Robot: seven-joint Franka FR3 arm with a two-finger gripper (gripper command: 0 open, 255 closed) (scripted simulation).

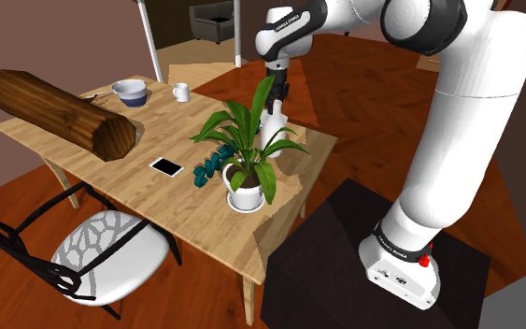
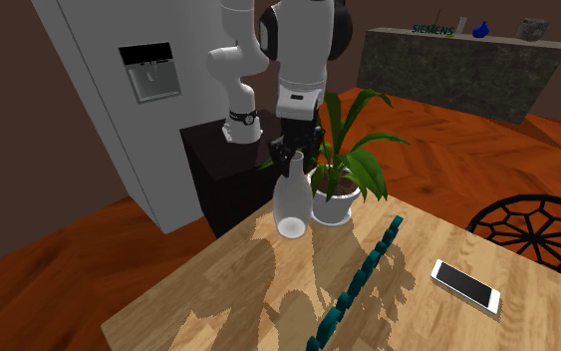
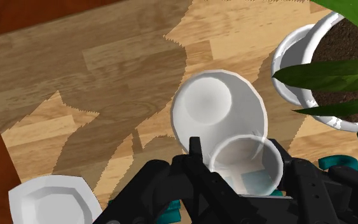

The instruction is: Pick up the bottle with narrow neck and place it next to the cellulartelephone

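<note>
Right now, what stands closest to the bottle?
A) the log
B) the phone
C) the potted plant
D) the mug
C: the potted plant stands right beside the bottle, while the phone lies well away from it.

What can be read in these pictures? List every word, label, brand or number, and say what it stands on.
"SIEMENS": teal letters on the dark counter, second exterior view.
Dark lettering on the arm's white wrist link: too small to read.
Lettering on the black band near the arm's base: too small to read.
Bottle, phone: no text.
</note>
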